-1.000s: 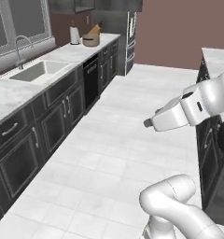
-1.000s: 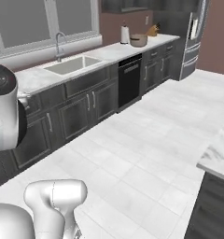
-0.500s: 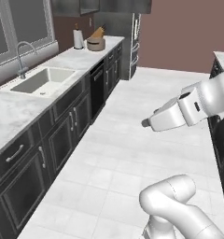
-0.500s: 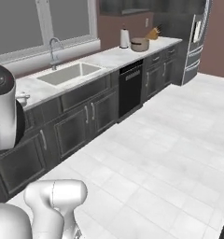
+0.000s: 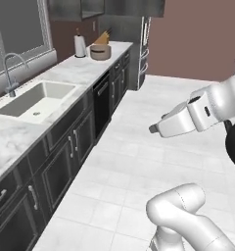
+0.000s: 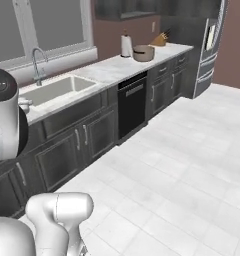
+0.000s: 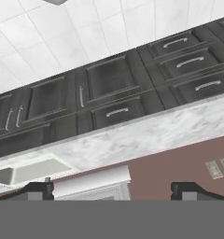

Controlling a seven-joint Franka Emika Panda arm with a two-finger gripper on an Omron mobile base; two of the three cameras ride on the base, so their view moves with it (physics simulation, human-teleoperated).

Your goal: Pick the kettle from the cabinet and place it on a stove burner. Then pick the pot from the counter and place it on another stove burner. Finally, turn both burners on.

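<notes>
The beige pot (image 5: 100,52) (image 6: 143,52) stands at the far end of the white marble counter (image 5: 65,71) (image 6: 104,67), next to a white paper-towel roll (image 5: 80,45). Dark wall cabinets (image 5: 80,7) (image 6: 122,7) hang above the counter; the kettle is hidden. The stove burners are out of view. My gripper (image 5: 155,129) hangs in mid-air over the floor, far from the pot. In the hand view the gripper (image 7: 114,191) is open, its fingertips (image 7: 39,190) wide apart with nothing between them, facing the counter (image 7: 146,135) and its dark drawers.
A sink (image 5: 34,98) (image 6: 57,89) with a faucet (image 5: 11,73) is set into the counter. A black dishwasher (image 6: 132,105) sits under it, a knife block (image 6: 162,37) stands behind the pot, and a tall fridge (image 6: 212,45) ends the row. White tiled floor (image 5: 139,162) lies open alongside.
The whole picture has shifted: the base has driven and turned, so the counter and sink look nearer and larger. The arm keeps its pose and the gripper stays open.
</notes>
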